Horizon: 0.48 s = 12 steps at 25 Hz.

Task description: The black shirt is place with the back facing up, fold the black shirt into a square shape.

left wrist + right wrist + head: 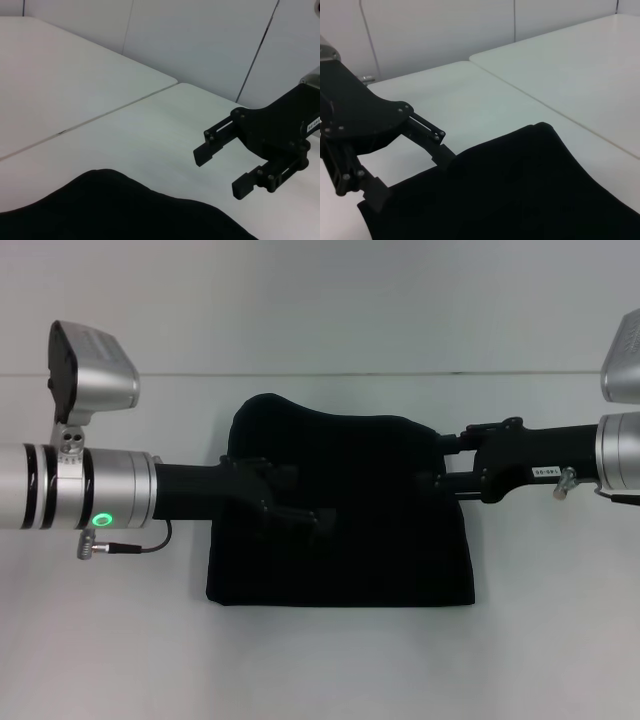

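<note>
The black shirt (350,550) lies folded into a rough rectangle on the white table, its far edge humped and uneven; no lettering shows. My left gripper (305,502) reaches in from the left and hovers over the shirt's left half. The right wrist view shows this left gripper (407,177) open, its fingers spread above the shirt (520,190) near its edge. My right gripper (442,462) sits at the shirt's upper right edge. In the left wrist view the right gripper (220,175) stands open over bare table, apart from the shirt (125,212), with nothing between its fingers.
The white table (320,660) extends all around the shirt. A seam between two tabletops (100,116) runs behind the shirt. A pale wall (320,300) stands at the back.
</note>
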{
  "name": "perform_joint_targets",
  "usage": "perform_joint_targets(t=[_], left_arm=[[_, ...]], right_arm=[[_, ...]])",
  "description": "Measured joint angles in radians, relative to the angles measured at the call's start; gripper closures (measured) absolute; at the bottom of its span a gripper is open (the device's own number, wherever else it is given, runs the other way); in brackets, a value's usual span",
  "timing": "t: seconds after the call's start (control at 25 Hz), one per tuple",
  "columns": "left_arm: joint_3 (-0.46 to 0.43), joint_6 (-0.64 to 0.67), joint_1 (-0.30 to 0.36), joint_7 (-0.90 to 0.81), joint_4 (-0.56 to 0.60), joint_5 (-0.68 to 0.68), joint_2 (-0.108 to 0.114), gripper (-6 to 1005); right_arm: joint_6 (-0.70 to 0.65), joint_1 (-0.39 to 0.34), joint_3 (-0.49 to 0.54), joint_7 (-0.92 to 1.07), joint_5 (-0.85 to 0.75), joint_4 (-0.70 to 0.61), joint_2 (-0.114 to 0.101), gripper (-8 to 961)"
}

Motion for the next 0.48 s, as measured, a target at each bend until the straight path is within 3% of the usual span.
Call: perform_joint_targets(t=[0.48], left_arm=[[0.0, -0.008, -0.002, 0.006, -0.001, 0.007, 0.002, 48]], right_arm=[[0.023, 0.007, -0.006, 0.0, -0.001, 0.01, 0.007, 264]])
